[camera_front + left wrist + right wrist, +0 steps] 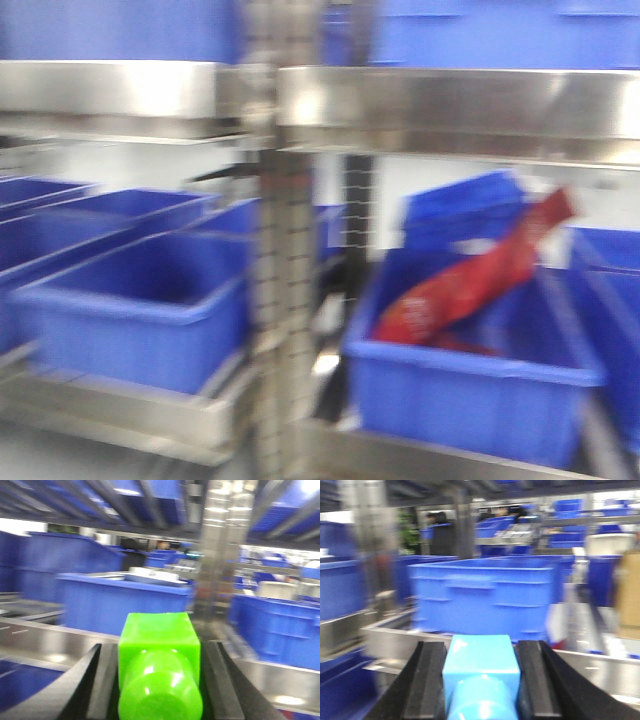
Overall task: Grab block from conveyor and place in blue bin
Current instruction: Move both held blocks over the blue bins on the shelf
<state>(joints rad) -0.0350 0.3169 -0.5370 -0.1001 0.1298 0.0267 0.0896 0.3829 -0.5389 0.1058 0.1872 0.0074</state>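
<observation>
In the left wrist view my left gripper (159, 652) is shut on the bright green block (160, 635), which fills the gap between the two black fingers (95, 680). In the right wrist view my right gripper (481, 652) is shut on a light blue block (481, 662) of the same shape. A blue bin (125, 605) stands on a steel shelf ahead of the left gripper. Another blue bin (485, 597) stands ahead of the right gripper. The conveyor is out of view. Neither gripper shows in the front view. All views are motion-blurred.
The front view shows steel racking with an upright post (285, 300) and an overhead shelf (450, 105). An empty blue bin (140, 300) sits left of the post. A blue bin (470, 390) on the right holds a red packet (470, 285). More blue bins stand behind.
</observation>
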